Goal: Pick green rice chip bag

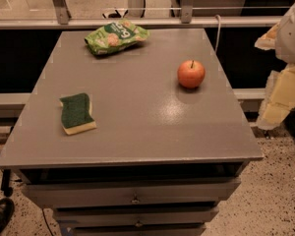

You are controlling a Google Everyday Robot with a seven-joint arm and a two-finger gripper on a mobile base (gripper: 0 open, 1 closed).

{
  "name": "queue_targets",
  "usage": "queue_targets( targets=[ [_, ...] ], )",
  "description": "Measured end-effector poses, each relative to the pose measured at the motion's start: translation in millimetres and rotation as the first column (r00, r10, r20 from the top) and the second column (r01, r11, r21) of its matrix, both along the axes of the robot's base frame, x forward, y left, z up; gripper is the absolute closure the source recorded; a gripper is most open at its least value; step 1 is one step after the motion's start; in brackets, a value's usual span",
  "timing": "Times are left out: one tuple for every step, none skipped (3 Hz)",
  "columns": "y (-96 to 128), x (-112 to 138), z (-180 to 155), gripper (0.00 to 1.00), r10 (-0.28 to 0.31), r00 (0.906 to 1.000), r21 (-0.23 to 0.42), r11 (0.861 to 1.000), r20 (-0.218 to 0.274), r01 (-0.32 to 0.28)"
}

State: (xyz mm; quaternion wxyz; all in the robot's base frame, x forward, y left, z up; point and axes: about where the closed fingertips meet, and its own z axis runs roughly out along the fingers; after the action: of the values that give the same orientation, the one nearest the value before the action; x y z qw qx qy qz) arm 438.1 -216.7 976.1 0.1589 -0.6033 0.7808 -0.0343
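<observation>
The green rice chip bag (pixel 116 36) lies flat at the far left of the grey table top (pixel 137 117). It is crinkly light-green foil with white lettering and pictures of rice cakes. My gripper (pixel 284 95) hangs at the right edge of the view, beyond the table's right side and well away from the bag. It holds nothing that I can see.
A red-orange apple (pixel 191 74) stands at the right of the table. A dark-green sponge with a yellow base (pixel 77 113) lies at the near left. Drawers (pixel 133 194) run below the front edge. A rail and glass wall (pixel 137 19) stand behind the table.
</observation>
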Motion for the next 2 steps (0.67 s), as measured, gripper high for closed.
queue_targets(
  targets=[
    [0.0,0.0,0.0,0.00,0.000,1.0000,0.000,1.000,0.000,0.000],
    [4.2,8.3,-0.1,0.00,0.012,0.9997,0.017,1.000,0.020,-0.012]
  ],
)
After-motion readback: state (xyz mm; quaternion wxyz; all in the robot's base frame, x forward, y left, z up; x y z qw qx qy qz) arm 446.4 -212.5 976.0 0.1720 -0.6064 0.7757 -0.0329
